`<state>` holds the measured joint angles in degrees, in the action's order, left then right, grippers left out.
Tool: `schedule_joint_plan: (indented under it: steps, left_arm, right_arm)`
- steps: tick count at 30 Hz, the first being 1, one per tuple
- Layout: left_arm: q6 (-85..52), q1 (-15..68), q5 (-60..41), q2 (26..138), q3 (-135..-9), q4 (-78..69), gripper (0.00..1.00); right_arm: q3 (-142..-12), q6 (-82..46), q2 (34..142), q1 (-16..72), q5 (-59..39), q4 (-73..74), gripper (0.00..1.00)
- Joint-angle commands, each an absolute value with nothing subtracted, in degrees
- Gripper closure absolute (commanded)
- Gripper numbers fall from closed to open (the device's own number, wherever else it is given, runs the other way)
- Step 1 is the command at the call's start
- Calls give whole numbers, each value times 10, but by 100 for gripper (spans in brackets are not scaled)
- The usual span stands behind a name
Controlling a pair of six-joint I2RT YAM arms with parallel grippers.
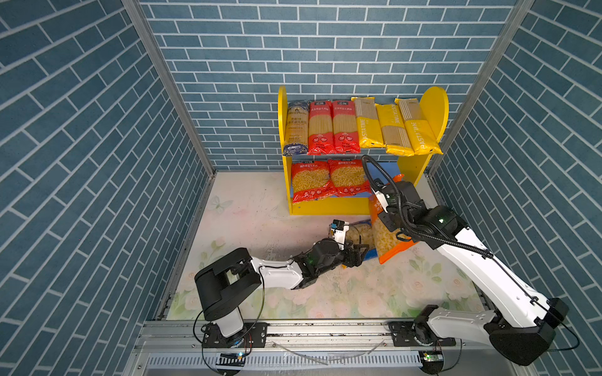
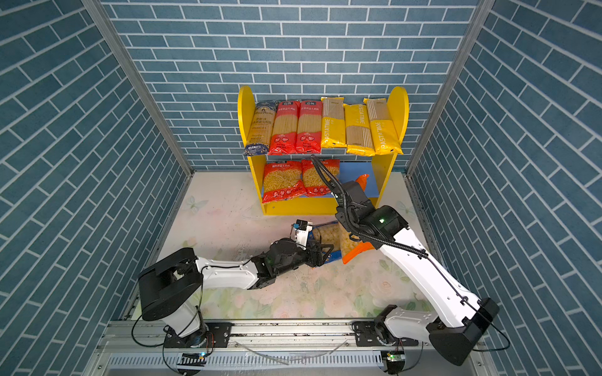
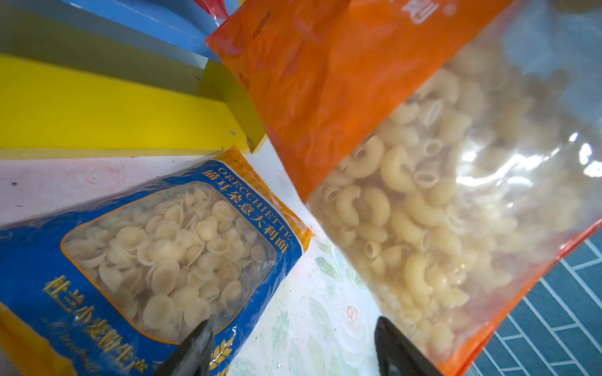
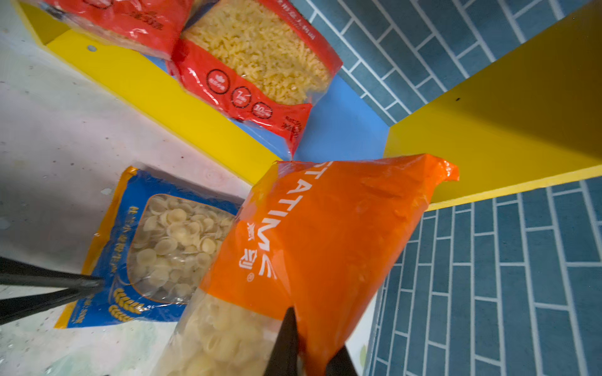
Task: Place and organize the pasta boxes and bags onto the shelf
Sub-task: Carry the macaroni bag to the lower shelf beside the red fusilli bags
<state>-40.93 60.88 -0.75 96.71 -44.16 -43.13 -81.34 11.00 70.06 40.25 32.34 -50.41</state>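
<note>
The orange bag (image 1: 386, 242) hangs tilted just right of centre in both top views, in front of the shelf (image 1: 433, 110). Its top edge is near the bare right part of the blue lower board (image 1: 389, 169). The right gripper (image 4: 309, 338) is pinched tight on it. Just to its left the blue-yellow bag (image 1: 355, 231) lies flat on the table (image 1: 260, 221). The left gripper (image 3: 293, 345) has its jaws spread wide, one finger over that bag's lower edge. Two red bags (image 1: 312, 182) fill the board's left part.
</note>
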Motion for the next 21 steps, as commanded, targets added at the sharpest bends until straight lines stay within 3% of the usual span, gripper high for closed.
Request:
schedule_joint_plan:
  steps: [1, 9, 21]
  left_arm:
    - [-410, 612, -20, 977, -468, -459, 22]
    - [-394, 612, -33, 1000, -512, -430, 22]
    - [-387, 609, -43, 1022, -537, -417, 22]
  right_arm:
    - [-856, 167, 695, 396, 392, -393, 100]
    - [-811, 228, 714, 385, 432, -181, 100]
    - [-764, 218, 664, 379, 471, -170, 100]
